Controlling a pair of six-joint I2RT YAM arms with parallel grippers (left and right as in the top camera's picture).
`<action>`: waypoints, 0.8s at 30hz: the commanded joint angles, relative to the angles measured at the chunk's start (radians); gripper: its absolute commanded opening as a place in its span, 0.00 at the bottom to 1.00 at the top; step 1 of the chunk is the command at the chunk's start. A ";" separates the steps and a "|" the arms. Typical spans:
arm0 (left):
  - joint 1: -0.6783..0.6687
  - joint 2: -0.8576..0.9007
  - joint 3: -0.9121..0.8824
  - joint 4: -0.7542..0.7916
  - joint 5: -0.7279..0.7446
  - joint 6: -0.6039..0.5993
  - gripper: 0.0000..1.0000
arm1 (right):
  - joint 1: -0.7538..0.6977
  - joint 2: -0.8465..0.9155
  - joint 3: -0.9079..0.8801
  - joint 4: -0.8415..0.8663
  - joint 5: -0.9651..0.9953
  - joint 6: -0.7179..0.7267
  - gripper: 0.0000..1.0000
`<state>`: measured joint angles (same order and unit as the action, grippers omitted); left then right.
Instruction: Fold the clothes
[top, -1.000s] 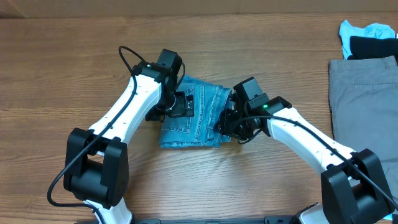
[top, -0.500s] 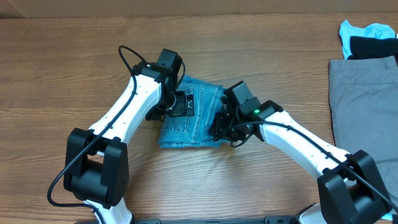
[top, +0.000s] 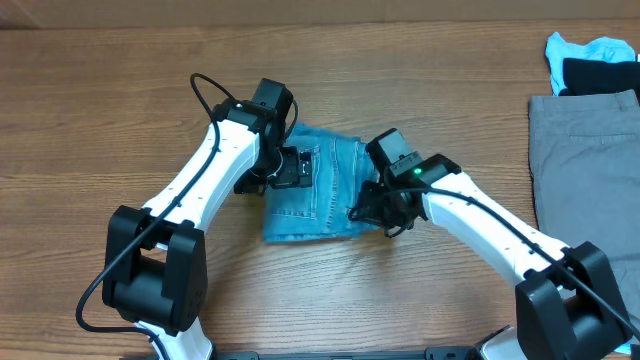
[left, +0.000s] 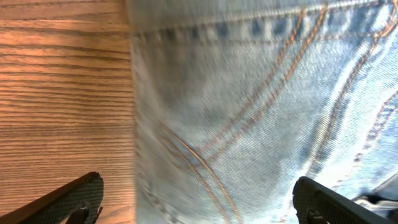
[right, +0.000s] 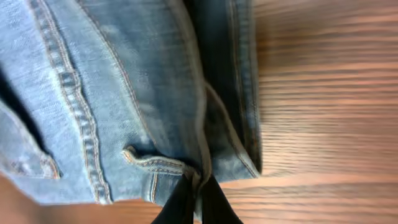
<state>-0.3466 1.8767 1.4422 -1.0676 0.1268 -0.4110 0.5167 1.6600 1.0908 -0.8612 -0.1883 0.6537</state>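
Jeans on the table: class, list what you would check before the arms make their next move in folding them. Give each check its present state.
1. Grip: the right gripper is shut on the edge of the jeans: ok.
2. Free hand: the left gripper is open over the jeans and holds nothing: ok.
3. All layers of the fold caught in the pinch: cannot tell.
4. Left fingers clear of the cloth: cannot tell.
5. Jeans wholly on the table: ok.
6. The grey garment lies apart from the jeans: ok.
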 joint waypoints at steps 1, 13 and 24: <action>-0.001 0.014 -0.009 0.011 -0.004 0.023 1.00 | -0.007 0.005 0.028 -0.026 0.116 0.002 0.04; -0.002 0.014 -0.009 -0.067 0.027 0.021 0.95 | -0.004 -0.004 0.049 -0.073 0.161 0.050 0.19; -0.010 0.014 -0.009 -0.094 0.003 0.042 0.59 | -0.121 -0.042 0.251 0.056 -0.064 -0.151 0.30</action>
<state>-0.3470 1.8771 1.4391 -1.1641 0.1257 -0.3985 0.4065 1.6482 1.3083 -0.8635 -0.1200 0.5972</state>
